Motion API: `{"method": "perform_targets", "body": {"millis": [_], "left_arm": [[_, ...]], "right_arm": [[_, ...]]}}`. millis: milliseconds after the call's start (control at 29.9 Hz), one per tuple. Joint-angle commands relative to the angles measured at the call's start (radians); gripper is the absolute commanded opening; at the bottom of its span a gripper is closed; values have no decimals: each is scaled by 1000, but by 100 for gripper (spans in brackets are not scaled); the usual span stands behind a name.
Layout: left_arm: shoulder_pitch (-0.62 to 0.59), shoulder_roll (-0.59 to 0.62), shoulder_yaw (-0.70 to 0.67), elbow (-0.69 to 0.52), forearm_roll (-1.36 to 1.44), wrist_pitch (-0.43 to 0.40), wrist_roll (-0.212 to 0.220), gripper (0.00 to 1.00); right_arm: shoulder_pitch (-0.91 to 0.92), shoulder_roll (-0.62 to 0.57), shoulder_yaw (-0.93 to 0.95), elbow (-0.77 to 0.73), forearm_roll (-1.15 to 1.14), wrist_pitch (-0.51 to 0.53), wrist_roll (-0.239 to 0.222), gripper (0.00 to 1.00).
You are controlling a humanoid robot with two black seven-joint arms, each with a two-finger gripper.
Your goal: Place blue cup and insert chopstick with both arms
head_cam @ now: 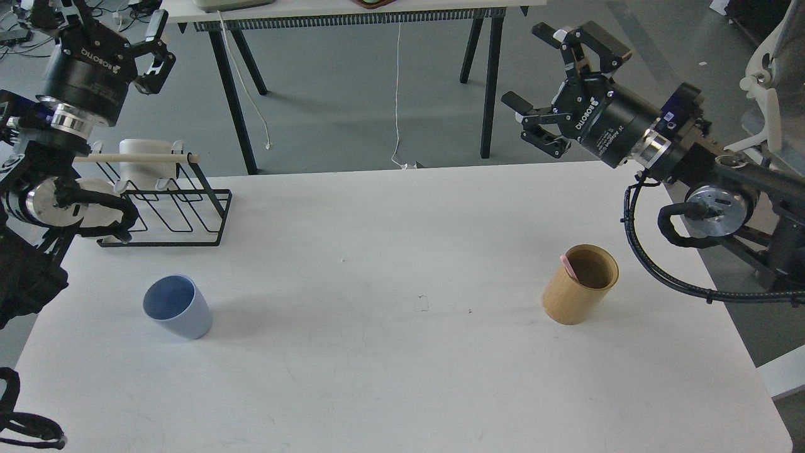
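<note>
The blue cup stands upright on the white table at the front left, empty. A pink chopstick leans inside the tan wooden cylinder at the right, with only its top end showing above the rim. My left gripper is open and empty, raised high at the far left, above and behind the black wire rack. My right gripper is open and empty, raised beyond the table's back edge, above and behind the wooden cylinder.
A black wire rack with a pale wooden rod and a white mug stands at the table's back left. Another table's legs stand on the floor behind.
</note>
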Motion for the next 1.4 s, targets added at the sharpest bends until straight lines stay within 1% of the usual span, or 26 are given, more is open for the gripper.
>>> {"method": "perform_targets", "body": {"millis": [0,100,200,367,568,635,735,835,902,1035,1169,1303,1369], "left_arm": [[-6,53,3,-6,73,0,0,100],[-24,96,7,-34,225,0,0,100],[-40,157,27,-112,357,0,0,100],[-55,327,182,-314,515,0,0,99],[-55,513,260,-540,837,0,0,98],[-52,579,317,-618,938,0,0,99],[-52,648,404,-680,1040,0,0,99],[-52,663,492,-681,1170,0,0,99],[-51,656,533,-672,1281,15,0,99],[-34,604,581,-588,1368,42,0,99],[-9,555,602,-479,1411,81,0,98],[12,524,603,-412,1471,81,0,96],[20,524,603,-399,1486,81,0,95]], "right_arm": [[0,-6,2,0,0,0,0,99],[0,-13,17,0,-1,3,0,99],[0,-16,45,-7,-26,5,0,99],[-1,-21,59,-12,-74,5,0,99],[-41,-18,56,-11,-75,5,0,99],[-55,-19,56,-11,-75,5,0,99],[-72,-21,59,-11,-86,5,0,99],[-81,-22,59,-15,-87,5,0,99],[-89,-30,60,-17,-87,5,0,99],[-92,-49,62,-15,-87,5,0,99],[-94,-52,71,-15,-87,6,0,99],[-95,-72,74,-12,-86,8,0,99],[-95,-72,74,-12,-86,8,0,99]]}}
